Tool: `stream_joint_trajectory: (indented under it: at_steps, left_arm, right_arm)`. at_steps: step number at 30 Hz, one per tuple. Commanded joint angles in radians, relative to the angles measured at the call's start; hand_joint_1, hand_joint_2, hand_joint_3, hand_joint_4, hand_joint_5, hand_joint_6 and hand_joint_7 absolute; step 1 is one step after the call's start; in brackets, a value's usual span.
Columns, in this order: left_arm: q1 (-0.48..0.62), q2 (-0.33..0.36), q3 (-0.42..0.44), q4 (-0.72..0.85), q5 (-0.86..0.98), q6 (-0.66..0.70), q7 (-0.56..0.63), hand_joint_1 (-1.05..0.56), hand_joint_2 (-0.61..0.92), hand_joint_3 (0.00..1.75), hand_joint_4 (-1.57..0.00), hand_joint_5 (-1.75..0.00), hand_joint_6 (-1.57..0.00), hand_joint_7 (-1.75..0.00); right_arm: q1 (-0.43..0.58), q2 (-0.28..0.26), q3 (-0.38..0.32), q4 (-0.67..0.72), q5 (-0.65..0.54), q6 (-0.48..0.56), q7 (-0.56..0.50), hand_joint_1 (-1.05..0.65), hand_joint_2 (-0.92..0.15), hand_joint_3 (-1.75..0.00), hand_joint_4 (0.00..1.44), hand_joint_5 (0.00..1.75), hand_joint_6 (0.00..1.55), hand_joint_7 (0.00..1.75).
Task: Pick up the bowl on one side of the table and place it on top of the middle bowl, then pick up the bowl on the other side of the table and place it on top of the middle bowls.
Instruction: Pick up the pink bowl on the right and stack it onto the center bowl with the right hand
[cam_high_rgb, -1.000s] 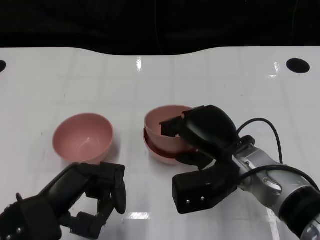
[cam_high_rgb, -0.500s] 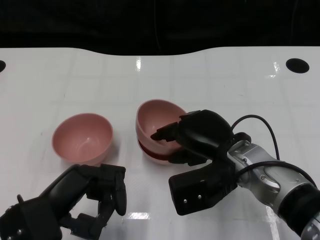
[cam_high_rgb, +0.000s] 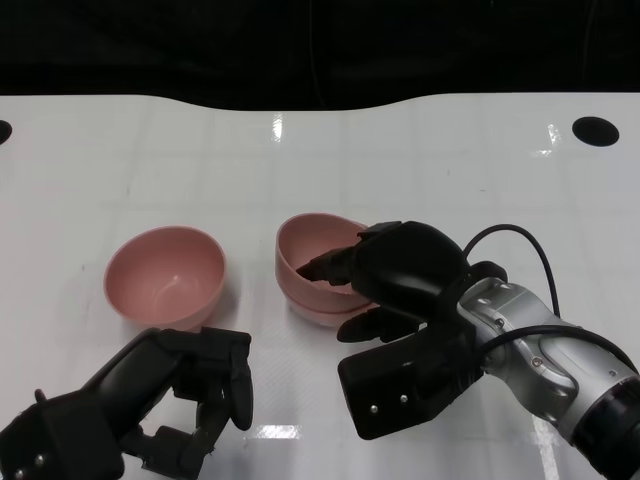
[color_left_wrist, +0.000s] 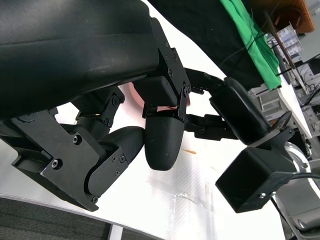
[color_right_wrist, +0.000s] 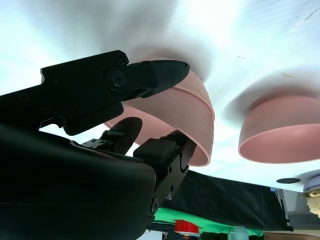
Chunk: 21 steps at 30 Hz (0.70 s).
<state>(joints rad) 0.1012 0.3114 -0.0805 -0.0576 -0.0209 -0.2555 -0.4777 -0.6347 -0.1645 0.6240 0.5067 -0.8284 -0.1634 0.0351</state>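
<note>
From the head view, my right hand (cam_high_rgb: 395, 275) is open at the rim of the top bowl (cam_high_rgb: 312, 255), nested in the middle bowl (cam_high_rgb: 318, 310); it looks light, stiff and slick. The side bowl (cam_high_rgb: 166, 276) sits just ahead of my empty, loosely curled left hand (cam_high_rgb: 190, 385). My right wrist view shows fingers (color_right_wrist: 150, 75) over that rim

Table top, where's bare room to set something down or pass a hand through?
Bare white table lies behind both bowls, and at the far left and right. It is crowded in front: the right hand is at the stacked bowls, and the left hand sits just before the single bowl.
</note>
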Motion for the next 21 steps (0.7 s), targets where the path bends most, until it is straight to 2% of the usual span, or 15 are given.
stream_joint_trajectory:
  at_steps: [1, 6, 12, 15, 18, 21]
  left_arm:
    - [-0.006, 0.01, 0.007, 0.011, -0.018, -0.014, -0.009, -0.13, 0.37, 1.44, -0.87, -1.73, -0.82, -1.53]
    - [-0.009, 0.012, 0.008, 0.034, -0.021, -0.032, -0.007, -0.14, 0.37, 1.42, -0.87, -1.72, -0.82, -1.52]
    - [-0.016, 0.015, 0.01, 0.059, -0.012, -0.054, -0.001, -0.14, 0.37, 1.41, -0.87, -1.73, -0.83, -1.51]
    - [-0.016, 0.018, 0.013, 0.066, -0.012, -0.055, -0.001, -0.15, 0.38, 1.4, -0.88, -1.72, -0.83, -1.51]
    - [-0.02, 0.022, 0.018, 0.082, -0.015, -0.07, -0.004, -0.16, 0.4, 1.4, -0.88, -1.72, -0.83, -1.51]
    - [-0.024, 0.024, 0.021, 0.089, -0.021, -0.075, -0.01, -0.16, 0.4, 1.41, -0.88, -1.72, -0.83, -1.51]
  right_arm:
    - [0.016, -0.02, -0.018, -0.033, 0.013, 0.014, 0.019, -0.76, -0.92, -0.24, 0.35, 0.4, 0.43, 0.0]
    - [0.049, -0.051, -0.036, -0.104, 0.011, 0.018, 0.019, -0.78, -0.92, -0.24, 0.31, 0.38, 0.35, 0.0]
    - [0.099, -0.076, -0.072, -0.165, 0.026, -0.027, -0.04, -0.78, -0.92, -0.21, 0.31, 0.43, 0.36, 0.01]
    - [0.128, -0.085, -0.095, -0.201, 0.036, -0.041, -0.052, -0.76, -0.92, -0.22, 0.27, 0.5, 0.35, 0.0]
    - [0.166, -0.099, -0.121, -0.246, 0.043, -0.061, -0.087, -0.7, -0.92, -0.2, 0.17, 0.73, 0.37, 0.01]
    - [0.2, -0.112, -0.145, -0.274, 0.05, -0.093, -0.128, -0.61, -0.92, -0.13, 0.16, 0.83, 0.4, 0.03]
